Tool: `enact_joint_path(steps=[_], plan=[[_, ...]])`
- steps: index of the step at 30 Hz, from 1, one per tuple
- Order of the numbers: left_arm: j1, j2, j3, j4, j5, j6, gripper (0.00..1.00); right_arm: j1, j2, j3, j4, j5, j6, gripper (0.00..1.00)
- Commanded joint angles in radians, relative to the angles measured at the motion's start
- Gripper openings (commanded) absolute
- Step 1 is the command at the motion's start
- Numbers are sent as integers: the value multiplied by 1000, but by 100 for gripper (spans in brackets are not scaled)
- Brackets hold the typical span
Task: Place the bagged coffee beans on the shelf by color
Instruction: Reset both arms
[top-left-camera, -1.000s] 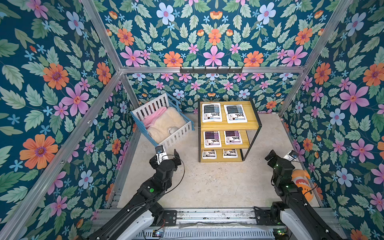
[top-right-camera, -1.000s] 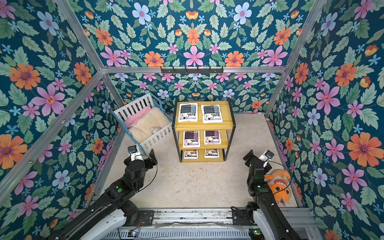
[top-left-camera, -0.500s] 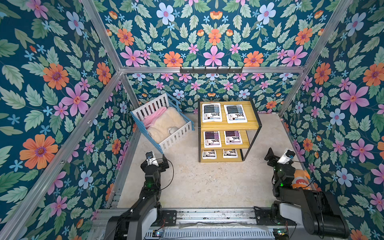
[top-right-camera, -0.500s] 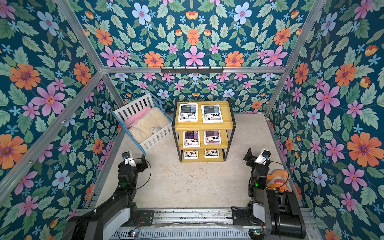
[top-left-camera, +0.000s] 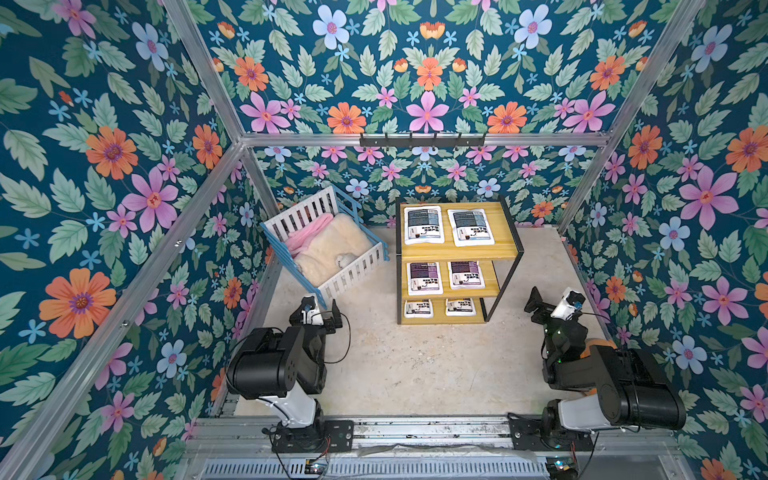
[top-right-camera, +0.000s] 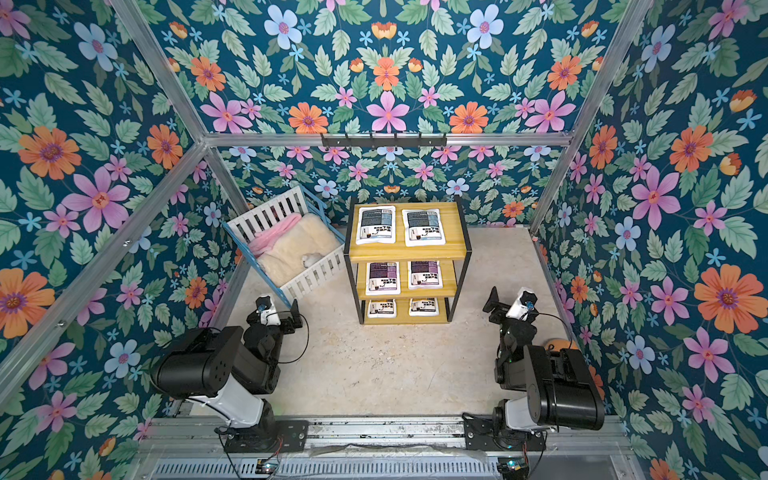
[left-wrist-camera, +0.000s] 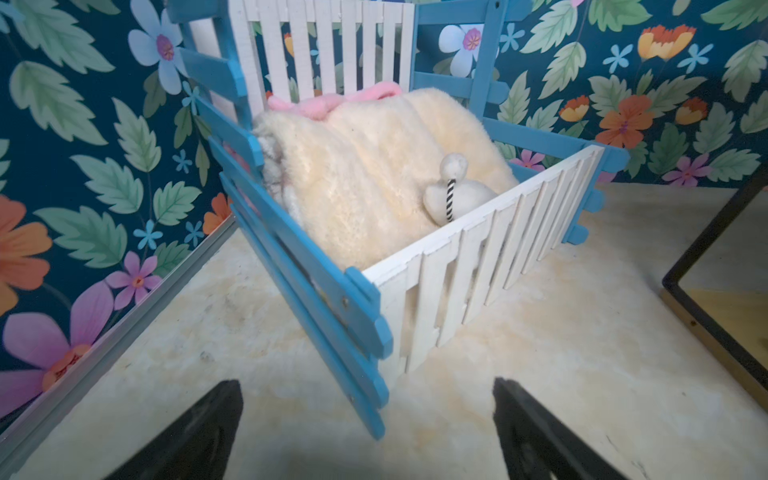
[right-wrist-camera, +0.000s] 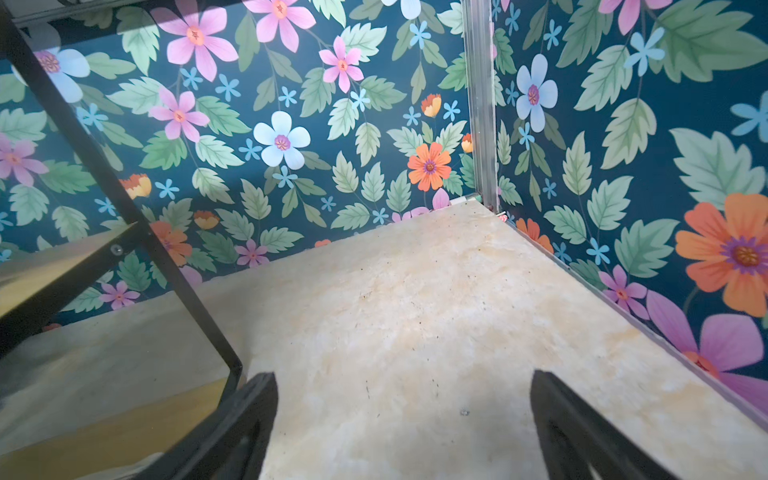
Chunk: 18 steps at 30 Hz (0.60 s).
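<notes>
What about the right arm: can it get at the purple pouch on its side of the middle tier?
Probably yes. The right gripper, jaws open and empty, has only bare floor between it and the shelf; the purple pouch lies on the open-fronted middle tier, though the top board hides its far end.

We're folded low: L gripper (top-left-camera: 316, 312) lower left, R gripper (top-left-camera: 549, 306) lower right in a top view, jaws wide, empty.
</notes>
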Motion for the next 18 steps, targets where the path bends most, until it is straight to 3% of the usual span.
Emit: enact_joint_path(steps=[1,5,8,18], plan=[[-1,-27,74,-96,30,22,99,14,3,13,-35,37,-7,99],[0,-25,190,-310,16,13,100,60,10,43,-83,67,-51,99],[0,-19,197,-309,-38,-6,100,62,9,43,-84,69,-52,99],[0,-19,196,-308,-38,-6,100,61,9,45,-86,64,-51,99]])
